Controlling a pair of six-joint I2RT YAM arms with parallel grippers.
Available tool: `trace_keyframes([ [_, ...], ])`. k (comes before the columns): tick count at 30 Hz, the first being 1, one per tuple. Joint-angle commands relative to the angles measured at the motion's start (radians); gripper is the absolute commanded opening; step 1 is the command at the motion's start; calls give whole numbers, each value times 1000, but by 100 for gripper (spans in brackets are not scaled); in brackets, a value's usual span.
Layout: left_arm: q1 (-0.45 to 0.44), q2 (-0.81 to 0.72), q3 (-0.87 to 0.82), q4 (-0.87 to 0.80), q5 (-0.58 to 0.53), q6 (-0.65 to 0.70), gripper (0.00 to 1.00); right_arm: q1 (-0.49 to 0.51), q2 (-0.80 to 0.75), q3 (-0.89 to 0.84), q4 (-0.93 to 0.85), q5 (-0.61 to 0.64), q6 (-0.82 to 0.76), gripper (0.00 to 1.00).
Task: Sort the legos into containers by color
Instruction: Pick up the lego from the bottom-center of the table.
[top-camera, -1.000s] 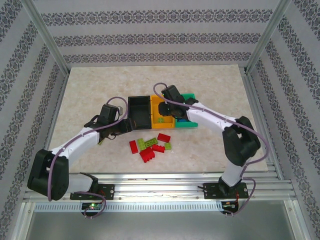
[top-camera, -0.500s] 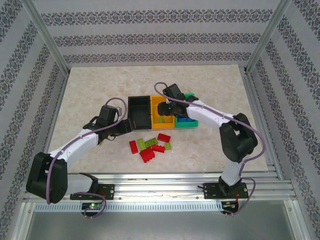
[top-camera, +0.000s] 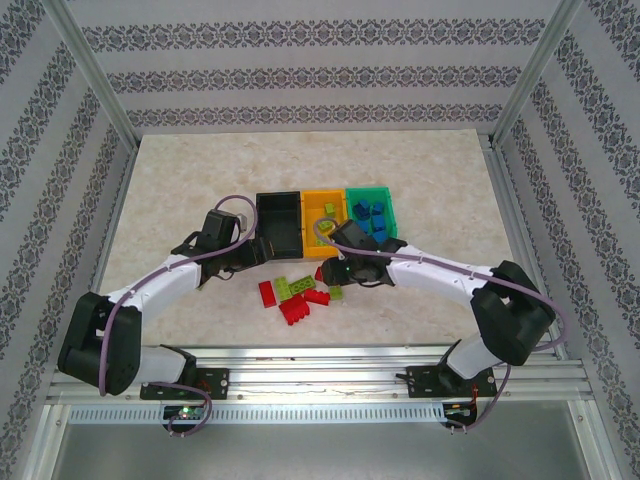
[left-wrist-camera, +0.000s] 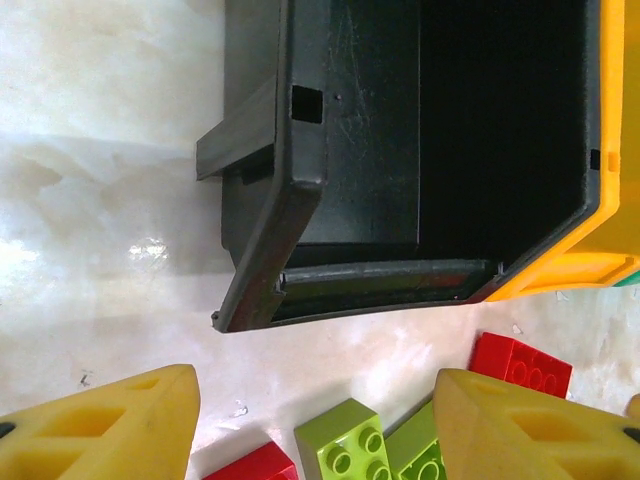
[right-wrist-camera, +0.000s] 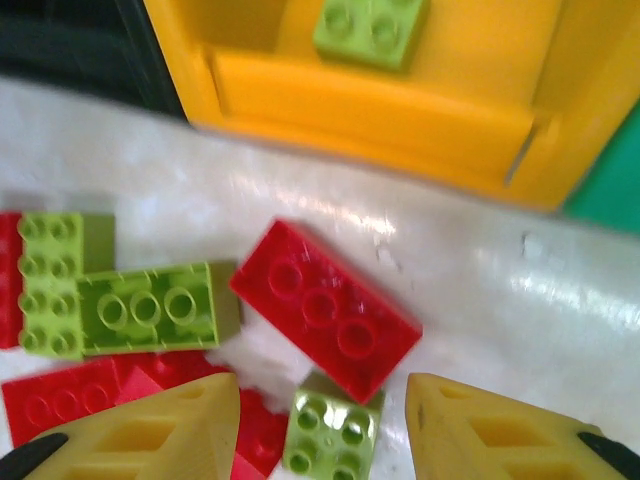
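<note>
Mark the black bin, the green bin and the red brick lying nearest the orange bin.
black bin (left-wrist-camera: 360, 130): left wrist view, inner wall.
green bin (top-camera: 370, 189): top external view, far rim.
red brick (right-wrist-camera: 325, 308): right wrist view, studded top face.

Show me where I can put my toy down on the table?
Bare table lies behind the bins and right of the green bin. In front it's crowded: loose legos, the left tool and the right tool.
</note>
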Motion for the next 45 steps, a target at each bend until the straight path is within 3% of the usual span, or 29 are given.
trace_keyframes([
  [1, 14, 9, -3, 48, 14, -18, 63, 26, 2, -27, 4, 6, 85, 48],
  [27, 12, -20, -10, 29, 10, -12, 63, 65, 186, 37, 21, 47, 133, 47],
  [39, 13, -13, -8, 31, 14, -12, 63, 67, 136, -26, -2, 66, 140, 34],
  [45, 13, -9, -3, 30, 14, -13, 63, 66, 78, -25, -12, 83, 126, 33],
])
